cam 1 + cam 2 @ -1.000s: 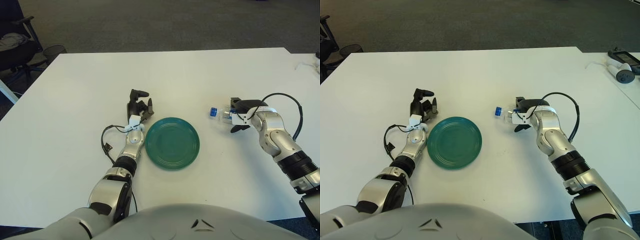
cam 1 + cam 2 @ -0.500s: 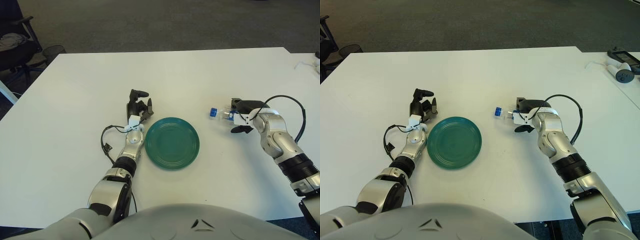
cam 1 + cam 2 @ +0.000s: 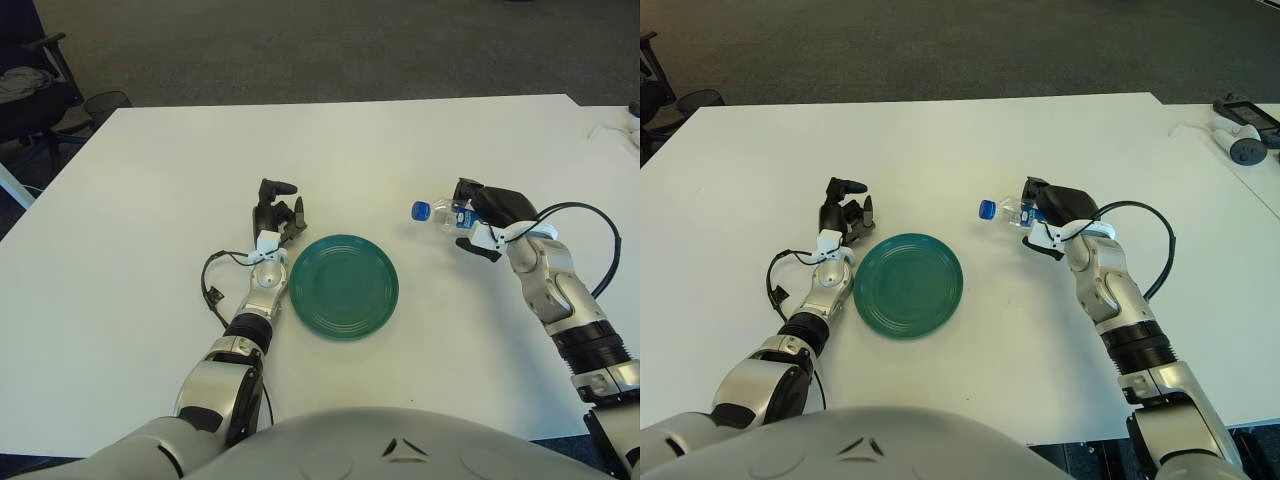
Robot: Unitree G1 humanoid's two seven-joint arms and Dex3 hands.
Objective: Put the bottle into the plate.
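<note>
A small clear bottle (image 3: pixel 437 212) with a blue cap is held off the white table (image 3: pixel 150 180), lying sideways with its cap pointing left. My right hand (image 3: pixel 484 212) is shut on its body, to the right of the green plate (image 3: pixel 344 286) and slightly farther back. The plate holds nothing. My left hand (image 3: pixel 274 214) shows just off the plate's upper left rim, fingers loosely curled around nothing.
A black cable (image 3: pixel 214 282) loops beside my left forearm. A chair (image 3: pixel 35 85) and a wire bin (image 3: pixel 107 101) stand off the table's far left corner. Small white devices (image 3: pixel 1240 135) lie at the far right edge.
My right hand has lifted the bottle off the table, carrying it slightly up and away. The left hand and plate have not moved.
</note>
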